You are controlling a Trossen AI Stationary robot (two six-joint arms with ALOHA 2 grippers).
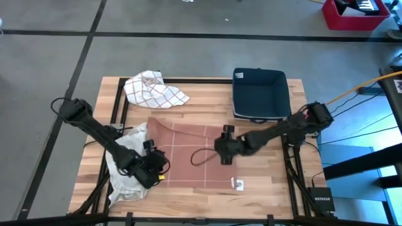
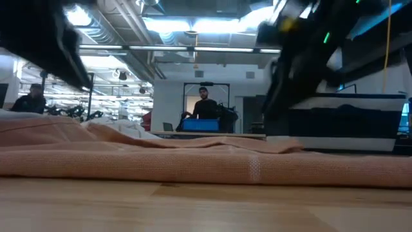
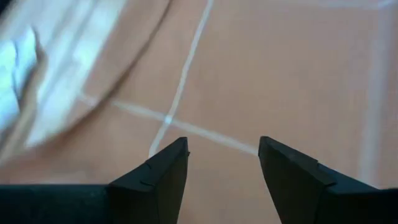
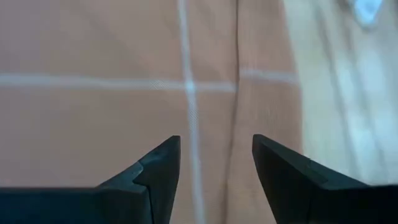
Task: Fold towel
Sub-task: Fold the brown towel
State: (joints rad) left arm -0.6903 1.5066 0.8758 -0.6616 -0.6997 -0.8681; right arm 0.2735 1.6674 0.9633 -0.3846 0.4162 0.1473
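**Both grippers poised open over the spread towel**

Nearest the table's front edge, the left gripper (image 1: 156,168) hangs over the near-left part of the salmon-pink towel (image 1: 188,154), its fingers (image 3: 163,177) spread apart with nothing between them; the wrist view shows mostly pink cloth with pale grid lines beneath. Beside that arm, a crumpled white cloth (image 1: 125,166) lies at the table's (image 1: 264,188) left edge, touching the towel's side. A small white tag (image 1: 239,183) sits on the wood just past the towel's right edge.

The towel lies mostly flat across the middle of the table. Above its right half the right gripper (image 1: 226,155) hovers, jaws likewise open and empty.

Farther back stand a dark blue bin (image 1: 259,94) at the right and a white checked cloth (image 1: 152,89) bunched at the left. In the room beyond, a person (image 2: 205,106) stands behind a blue crate (image 2: 198,124).
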